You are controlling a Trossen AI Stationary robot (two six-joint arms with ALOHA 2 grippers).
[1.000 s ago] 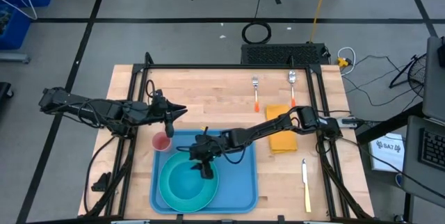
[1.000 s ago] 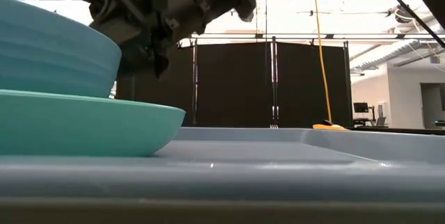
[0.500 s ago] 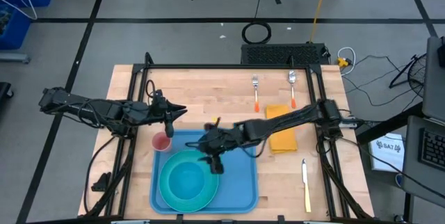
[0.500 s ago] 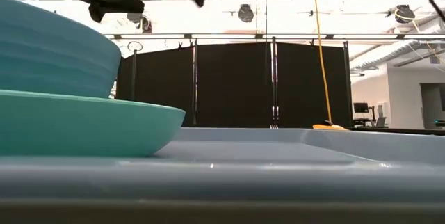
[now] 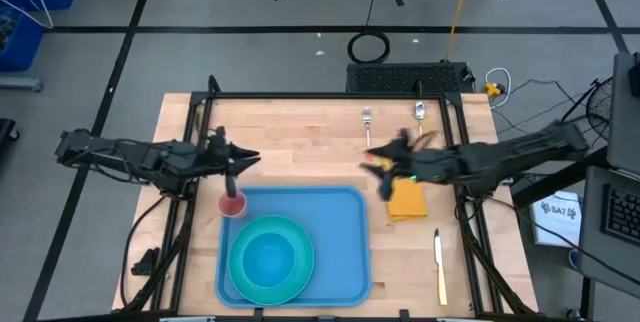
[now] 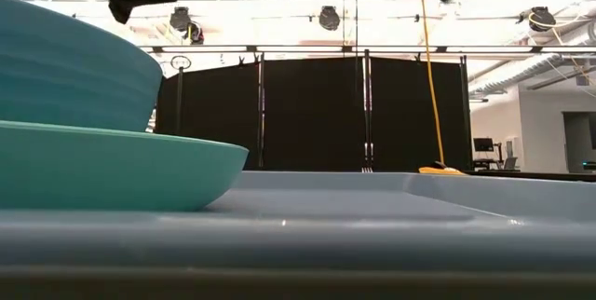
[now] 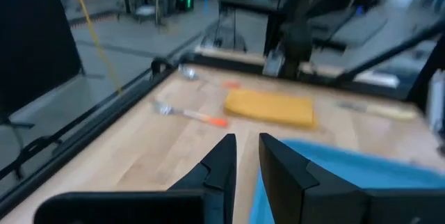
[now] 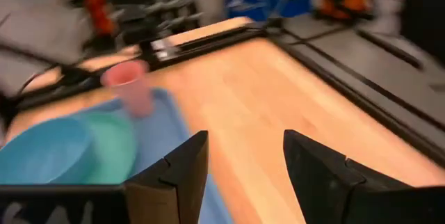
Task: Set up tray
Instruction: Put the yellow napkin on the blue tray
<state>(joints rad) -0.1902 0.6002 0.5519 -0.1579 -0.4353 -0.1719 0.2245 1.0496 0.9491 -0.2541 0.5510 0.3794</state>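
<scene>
The tray [image 5: 340,247] lies flat at the near middle of the wooden surface [image 5: 300,142], carrying a teal plate [image 5: 250,277] with a blue bowl [image 5: 270,260] on it, and a pink cup [image 5: 232,203] stands at its far left corner, though whether on the rim or just off it is hard to judge. The right end effector [image 5: 372,164] hangs empty with fingers spread above the surface beside the yellow napkin [image 5: 408,200], just past the tray's far right corner, near a fork and a spoon [image 5: 368,132]. The left end effector [image 5: 245,158] hovers beyond the cup, fingers nearly pressed together, holding nothing.
</scene>
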